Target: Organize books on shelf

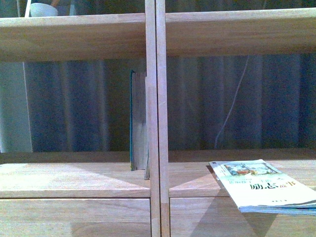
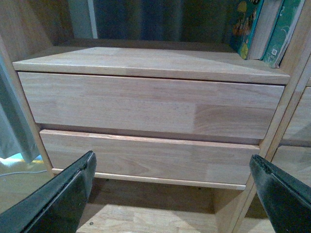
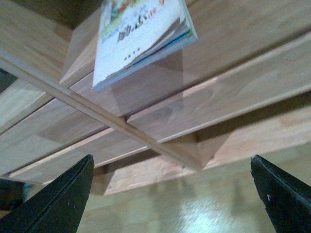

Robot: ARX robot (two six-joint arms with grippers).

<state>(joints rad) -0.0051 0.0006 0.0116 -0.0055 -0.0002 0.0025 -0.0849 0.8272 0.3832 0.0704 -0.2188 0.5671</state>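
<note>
- Shelf (image 1: 74, 180): light natural wood, two columns split by a centre divider (image 1: 157, 98). Front view shows the open middle tier, with a board above and below it.
- Upright books (image 1: 139, 123): a few thin volumes stand on end in the left compartment, pressed against the divider. The outermost has a teal edge. In the left wrist view their covers read teal with coloured illustration.
- Flat stack of paperbacks (image 1: 261, 185): lies in the right compartment, set askew, well apart from the upright books. The top cover is pale with an illustrated band and black characters, and blue-teal edges show beneath. Its near corner overhangs the board's front edge.
- Left gripper (image 2: 171, 158): jaws spread wide with nothing between them. It is low in front of the left column, facing the upper drawer front (image 2: 146, 104) and the lower drawer front (image 2: 136, 160). Not touching either.
- Right gripper (image 3: 171, 159): jaws likewise spread wide and empty. It looks down from above at the overhanging stack and is clear of it.
- Floor (image 3: 218, 208): glossy wood under the unit.
- White cable (image 1: 232, 108): hangs behind the right compartment against a dark pleated backdrop.
- White rounded object (image 1: 42, 9) on the upper left board; identity unclear.
</note>
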